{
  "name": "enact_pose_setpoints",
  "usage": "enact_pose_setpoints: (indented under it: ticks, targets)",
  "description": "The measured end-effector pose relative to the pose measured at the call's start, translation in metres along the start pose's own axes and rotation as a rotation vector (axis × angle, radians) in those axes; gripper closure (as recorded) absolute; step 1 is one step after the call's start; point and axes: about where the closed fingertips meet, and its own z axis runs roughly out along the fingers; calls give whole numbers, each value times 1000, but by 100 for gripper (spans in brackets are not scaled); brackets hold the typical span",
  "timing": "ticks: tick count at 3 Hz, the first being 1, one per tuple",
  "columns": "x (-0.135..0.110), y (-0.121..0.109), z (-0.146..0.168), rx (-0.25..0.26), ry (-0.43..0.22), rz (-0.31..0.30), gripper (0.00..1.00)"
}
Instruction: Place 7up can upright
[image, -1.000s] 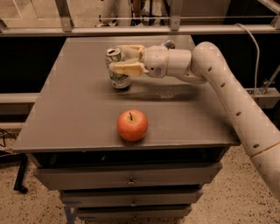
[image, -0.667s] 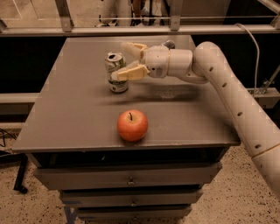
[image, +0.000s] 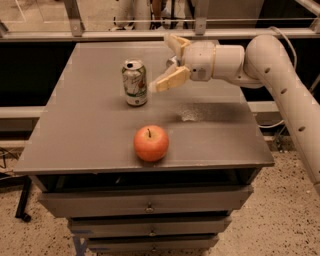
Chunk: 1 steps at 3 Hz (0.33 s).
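7up can (image: 134, 82) is being seen standing upright on the grey table (image: 80, 135), left of centre toward the back, silver top up. gripper (image: 161, 63) is being held just right of the can, its fingers (image: 172, 79) spread wide with nothing gripped. the lower fingertip is very near the can's side, contact can't be told. 1 red apple (image: 151, 143) is being seen nearer the front edge, apart from the can. drawers (image: 145, 205) are being shown under the tabletop.

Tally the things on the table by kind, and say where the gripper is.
Drink cans: 2, the 7up can, upright, and a silver one lying behind the gripper.
Apples: 1, the apple.
Total: 3 on the table.
The gripper hangs open beside the can, on its right in the picture.
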Motion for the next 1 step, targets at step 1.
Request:
enact_pose_setpoints:
  ticks: [1]
  targets:
    - [-36,-4,-51,122,2,-63,0]
